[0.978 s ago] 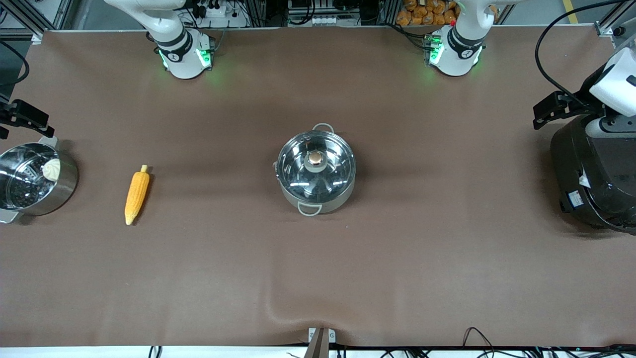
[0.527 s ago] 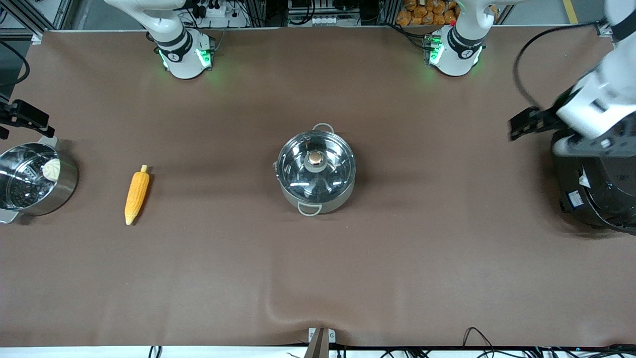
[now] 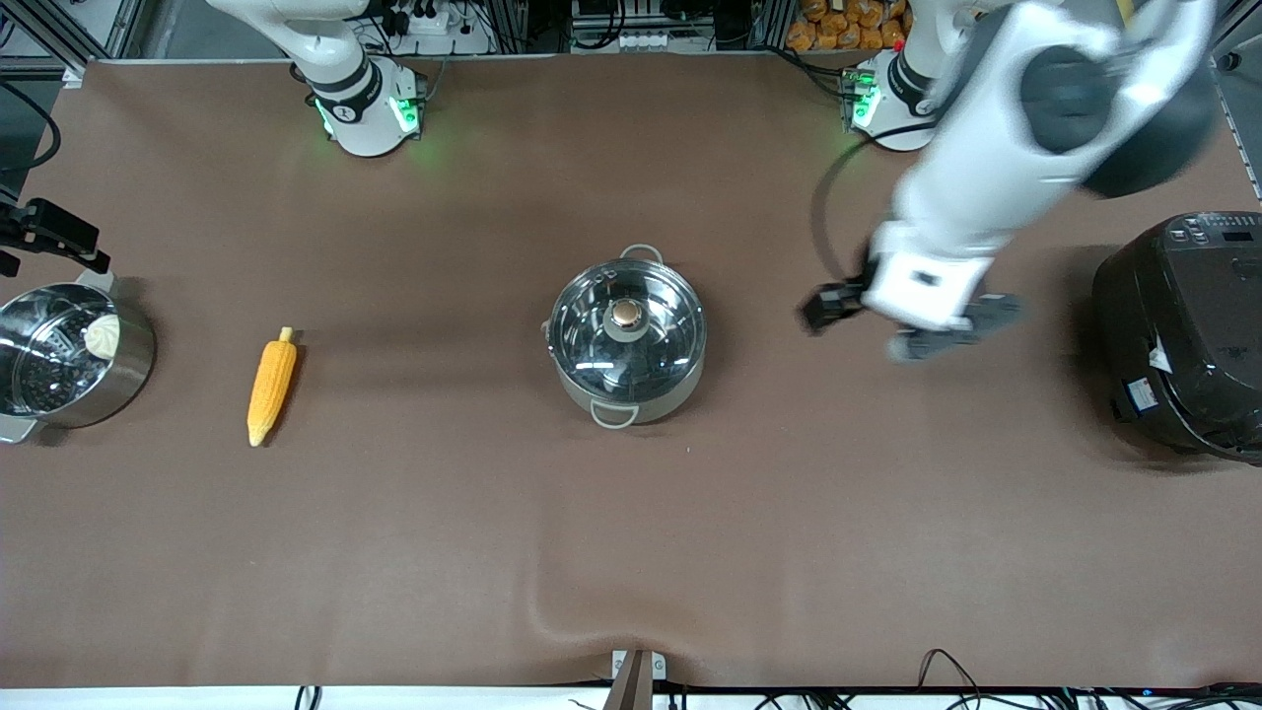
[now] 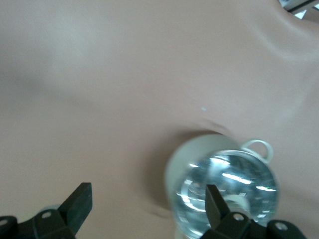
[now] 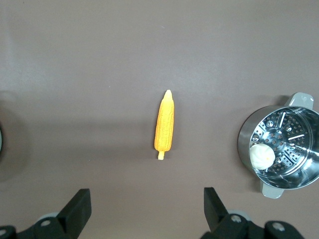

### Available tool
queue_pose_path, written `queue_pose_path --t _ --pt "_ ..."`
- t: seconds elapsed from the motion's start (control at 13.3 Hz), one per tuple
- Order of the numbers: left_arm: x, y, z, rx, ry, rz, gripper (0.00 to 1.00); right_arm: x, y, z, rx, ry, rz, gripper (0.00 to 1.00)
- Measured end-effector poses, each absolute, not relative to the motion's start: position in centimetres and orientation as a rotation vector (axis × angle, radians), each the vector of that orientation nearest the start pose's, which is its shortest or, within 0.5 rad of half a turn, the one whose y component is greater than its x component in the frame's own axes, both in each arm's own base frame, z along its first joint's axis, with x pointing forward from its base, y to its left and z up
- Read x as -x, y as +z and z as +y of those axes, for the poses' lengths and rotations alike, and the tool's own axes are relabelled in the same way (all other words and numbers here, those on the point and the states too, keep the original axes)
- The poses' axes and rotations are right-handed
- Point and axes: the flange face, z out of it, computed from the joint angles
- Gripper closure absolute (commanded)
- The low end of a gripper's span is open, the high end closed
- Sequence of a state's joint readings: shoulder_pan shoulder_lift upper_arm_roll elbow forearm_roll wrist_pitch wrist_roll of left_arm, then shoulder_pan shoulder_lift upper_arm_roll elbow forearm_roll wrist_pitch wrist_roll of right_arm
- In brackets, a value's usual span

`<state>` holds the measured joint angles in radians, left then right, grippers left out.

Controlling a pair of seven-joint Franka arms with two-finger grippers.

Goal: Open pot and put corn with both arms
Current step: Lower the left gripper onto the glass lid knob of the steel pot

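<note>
Lidded pot (image 3: 628,340) partly cut off behind left pincer (image 4: 144,206), spread wide; right pincer (image 5: 147,209) wide above corn (image 5: 165,125).

Pot (image 3: 628,340) mid-table; corn (image 3: 271,387) beside it, toward right arm's end.

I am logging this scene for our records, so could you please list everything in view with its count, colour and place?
pot: one, pale grey-white, clear glass lid with copper knob on it, middle of the table.
corn: one, yellow-orange, lying on the table between the pot and the steamer pot.
steamer pot: one, steel, white bun inside, at the right arm's end of the table.
rice cooker: one, black, at the left arm's end.
table: one, brown cover.
left tool: one, black, open, over the table between pot and rice cooker.
right tool: one, black, open, above the corn.
</note>
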<state>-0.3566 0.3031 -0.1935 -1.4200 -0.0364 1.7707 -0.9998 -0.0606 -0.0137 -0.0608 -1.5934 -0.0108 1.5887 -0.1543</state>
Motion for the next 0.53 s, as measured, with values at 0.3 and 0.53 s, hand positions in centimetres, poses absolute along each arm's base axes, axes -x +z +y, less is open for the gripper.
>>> queue_pose_path --t 0.3,0.53 --pt "-54.5 47.8 -42.3 3.084 0.109 -0.996 0.00 -54.9 62.0 -6.8 3.152 -0.003 -0.053 0.00" --pt "-52.8 42.9 -46.9 3.025 0.124 -1.080 0.00 -55.6 60.1 -6.8 3.148 0.042 -0.055 0.00"
